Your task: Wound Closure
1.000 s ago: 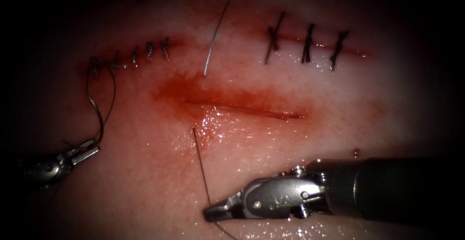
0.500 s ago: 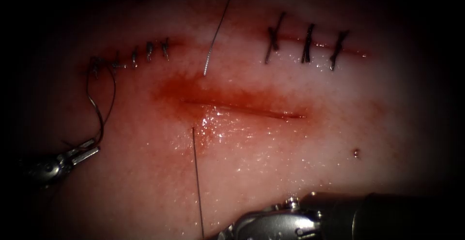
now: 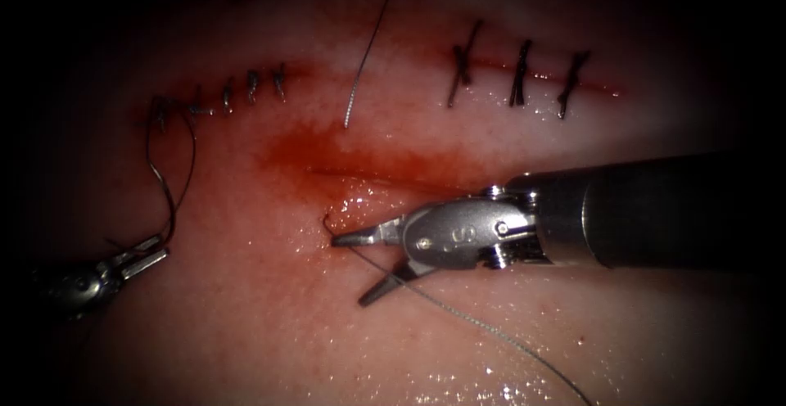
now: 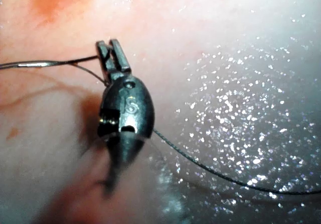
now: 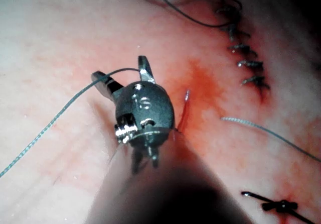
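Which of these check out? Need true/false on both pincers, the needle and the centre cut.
1. The right pincer grips the needle. False: its jaws are open and hold nothing; a dark curved piece of thread pokes from the tissue beside it.
2. The left pincer is shut on the needle. True.
3. The centre cut is stitched. False: it is open; the stitches lie above it.
4. Red fluid stains around the cut. True.
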Robot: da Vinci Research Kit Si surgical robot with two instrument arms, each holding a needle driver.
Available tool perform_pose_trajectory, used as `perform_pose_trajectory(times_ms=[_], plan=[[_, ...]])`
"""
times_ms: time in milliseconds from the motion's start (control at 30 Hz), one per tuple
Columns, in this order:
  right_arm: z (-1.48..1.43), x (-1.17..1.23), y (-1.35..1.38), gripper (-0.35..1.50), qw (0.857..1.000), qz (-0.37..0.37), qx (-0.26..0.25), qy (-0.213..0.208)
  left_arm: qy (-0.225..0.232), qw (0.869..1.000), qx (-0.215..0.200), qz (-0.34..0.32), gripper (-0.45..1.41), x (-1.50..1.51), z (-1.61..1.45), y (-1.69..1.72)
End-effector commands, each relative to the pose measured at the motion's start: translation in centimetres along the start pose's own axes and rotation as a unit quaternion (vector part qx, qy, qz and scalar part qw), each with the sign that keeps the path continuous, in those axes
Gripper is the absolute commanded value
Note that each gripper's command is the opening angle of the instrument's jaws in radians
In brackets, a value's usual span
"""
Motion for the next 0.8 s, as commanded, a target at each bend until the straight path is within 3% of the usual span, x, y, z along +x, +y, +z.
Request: perform_pose_trajectory(times_ms=[33,367,467,500,533,567,633,800], plan=[[0.15,-0.14,0.11,1.08,1.0,-0.001,-0.004,-0.001,-0.001,1.0,-0.001,-0.002,-0.45,-0.06,0.03,0.09],[0.55,-0.65,0.3,0.84,1.0,-0.019,-0.009,-0.01,-0.001,1.0,-0.002,-0.002,-0.45,-0.07,0.03,0.09],[0.59,-0.7,0.28,0.56,1.0,-0.019,-0.005,-0.009,-0.001,1.0,-0.002,-0.002,-0.45,-0.07,0.03,0.09],[0.59,-0.7,0.28,0.39,1.0,-0.02,-0.002,-0.007,-0.001,1.0,-0.002,-0.002,-0.45,-0.07,0.03,0.09],[0.6,-0.7,0.28,0.09,1.0,-0.02,-0.001,-0.007,-0.001,1.0,-0.002,-0.002,-0.45,-0.07,0.03,0.09],[0.6,-0.7,0.28,0.09,1.0,-0.02,-0.001,-0.007,-0.001,1.0,-0.002,-0.002,-0.45,-0.07,0.03,0.09],[0.61,-0.69,0.27,-0.35,1.0,-0.017,0.006,-0.003,-0.001,1.0,-0.002,-0.002,-0.45,-0.07,0.03,0.09],[0.7,-0.64,0.24,-0.35,1.0,-0.018,0.018,0.004,-0.001,1.0,-0.002,-0.002,-0.45,-0.07,0.03,0.09]])
